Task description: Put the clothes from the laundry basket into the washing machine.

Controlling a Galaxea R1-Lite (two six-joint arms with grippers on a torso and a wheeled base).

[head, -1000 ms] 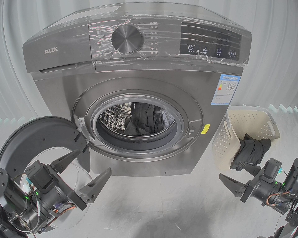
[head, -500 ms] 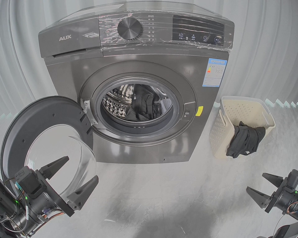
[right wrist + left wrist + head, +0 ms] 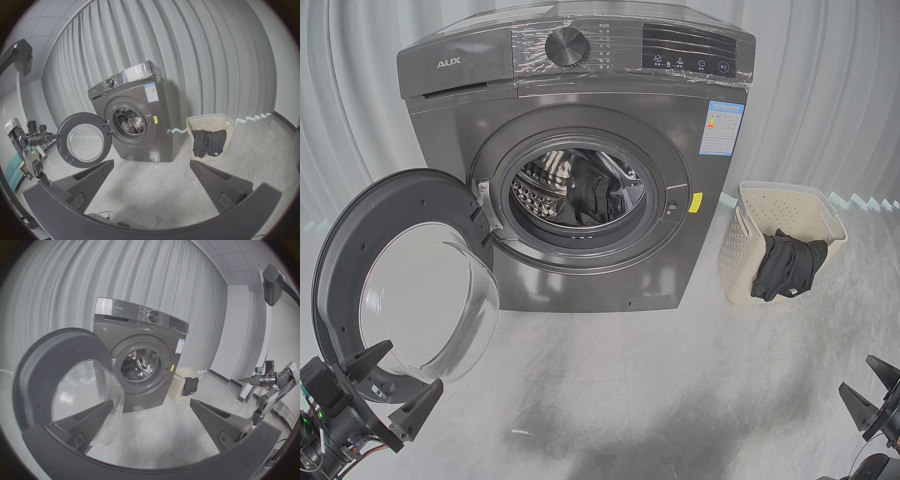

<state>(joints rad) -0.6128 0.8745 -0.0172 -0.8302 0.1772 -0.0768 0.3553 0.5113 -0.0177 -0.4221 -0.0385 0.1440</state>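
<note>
The washing machine point(image 3: 456, 137) is seen with its round door point(image 3: 394, 206) swung wide open. Dark clothes point(image 3: 587, 200) are piled inside the drum. A black garment point(image 3: 787, 269) is draped over the rim of the cream laundry basket point(image 3: 737, 256), set on the floor just beside the machine. The left gripper point(image 3: 413, 364) and right gripper point(image 3: 856, 373) are held low, jaws spread and empty.

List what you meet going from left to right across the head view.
door → clothes in the drum → yellow sticker → basket → right gripper
</note>
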